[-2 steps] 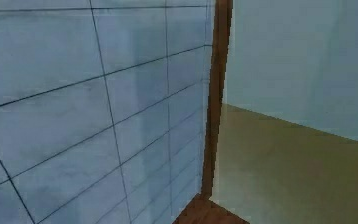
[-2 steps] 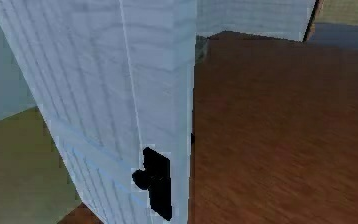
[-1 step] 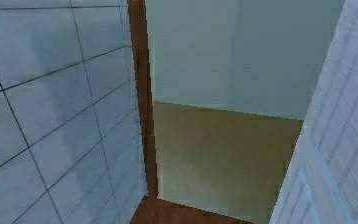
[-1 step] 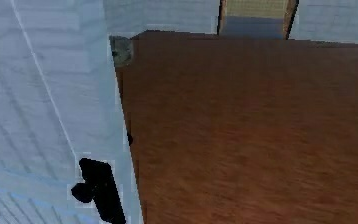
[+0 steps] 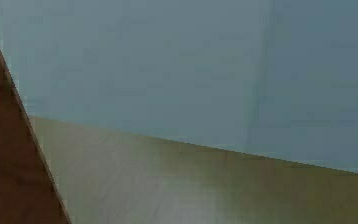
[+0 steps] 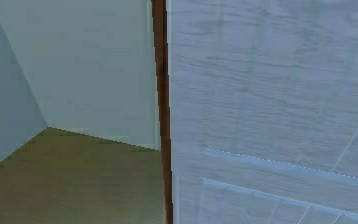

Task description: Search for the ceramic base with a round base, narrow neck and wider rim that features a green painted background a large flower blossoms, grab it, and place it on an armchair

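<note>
**Search stage: vase not located, robot close to wall and door**

Where the green flowered vase is cannot be told, and the same goes for the armchair. The state of the fingers cannot be told. Ahead, a bare pale-blue wall (image 5: pixel 187 70) meets the wooden floor (image 5: pixel 207 185), with a brown wooden edge (image 5: pixel 12 150) at the forward view's left. On the arm side, a pale panelled door (image 6: pixel 277 100) stands beside a brown upright strip (image 6: pixel 160 90). Judged risk: driving on or turning tightly could strike the wall or door, and extending the arm could hit the door.

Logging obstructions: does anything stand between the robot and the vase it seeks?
Cannot tell. A blue-grey wall closes off the floor ahead; a pale panelled door stands on the arm side.
</note>
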You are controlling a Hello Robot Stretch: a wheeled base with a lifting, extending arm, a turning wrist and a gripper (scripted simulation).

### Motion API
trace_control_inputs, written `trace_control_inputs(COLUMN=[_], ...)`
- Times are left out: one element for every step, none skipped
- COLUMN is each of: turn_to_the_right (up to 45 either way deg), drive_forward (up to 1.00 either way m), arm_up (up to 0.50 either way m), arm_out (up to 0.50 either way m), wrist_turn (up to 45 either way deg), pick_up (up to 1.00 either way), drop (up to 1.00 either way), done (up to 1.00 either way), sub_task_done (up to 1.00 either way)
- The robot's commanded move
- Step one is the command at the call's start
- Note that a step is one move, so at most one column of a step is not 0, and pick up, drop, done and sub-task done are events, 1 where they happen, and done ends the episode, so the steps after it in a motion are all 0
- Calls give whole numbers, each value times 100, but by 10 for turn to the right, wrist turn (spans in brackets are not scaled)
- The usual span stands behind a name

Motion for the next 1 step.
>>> trace_control_inputs(turn_to_the_right=[60], drive_forward=[0], arm_up=[0], arm_out=[0], wrist_turn=[0], pick_up=[0], drop=[0], done=[0], sub_task_done=[0])
